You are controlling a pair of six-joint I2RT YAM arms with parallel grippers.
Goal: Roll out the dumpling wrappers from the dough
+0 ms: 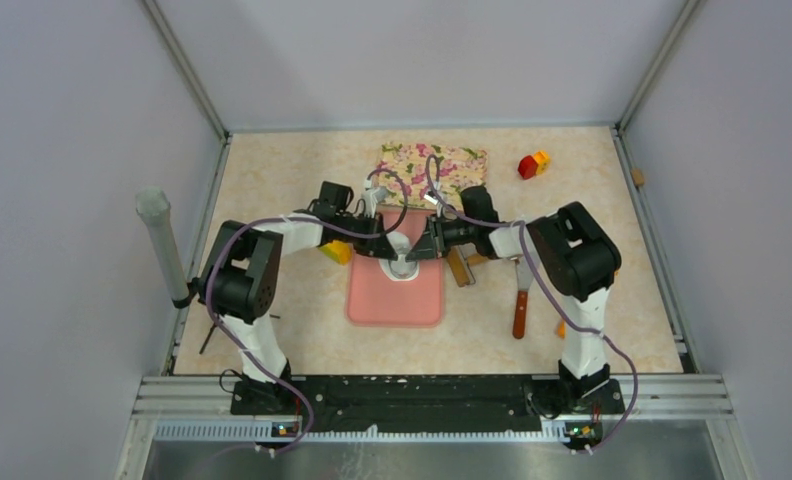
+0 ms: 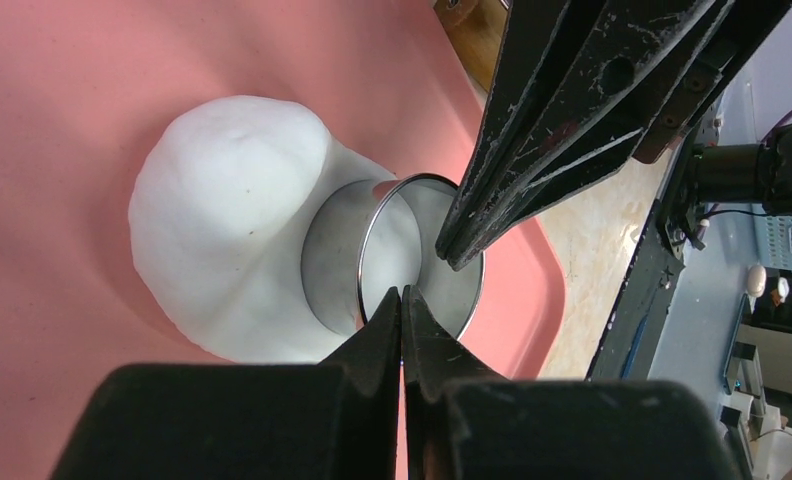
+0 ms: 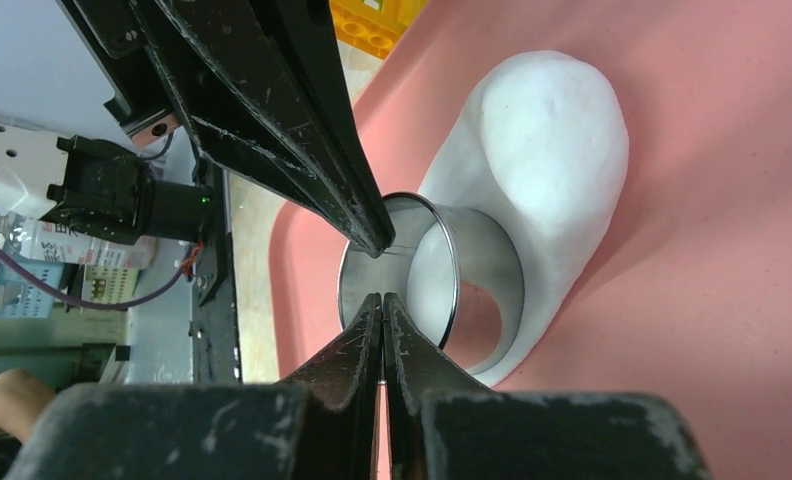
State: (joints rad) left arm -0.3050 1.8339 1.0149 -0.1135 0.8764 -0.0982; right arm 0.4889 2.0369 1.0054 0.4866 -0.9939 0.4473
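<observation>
White dough (image 2: pixel 227 225) on pink mat (image 2: pixel 52 100), thick lump at one end, metal ring (image 2: pixel 330 262) set into thinner end. Left gripper (image 2: pixel 404 298) and right gripper (image 3: pixel 382 303) with jaws pinched fully together, tips at ring's rim from opposite sides.

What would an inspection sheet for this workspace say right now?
Surface: beige table, pink mat at centre.
Job's things: dough on the mat, ring standing in its thin edge.
Clutter: floral cloth, red-yellow blocks, knife, yellow block.
Grippers: left gripper and right gripper both shut, tips at the ring's rim from opposite sides.
Cables: purple cables along both arms.
Surroundings: grey walls; grey pole at left.
</observation>
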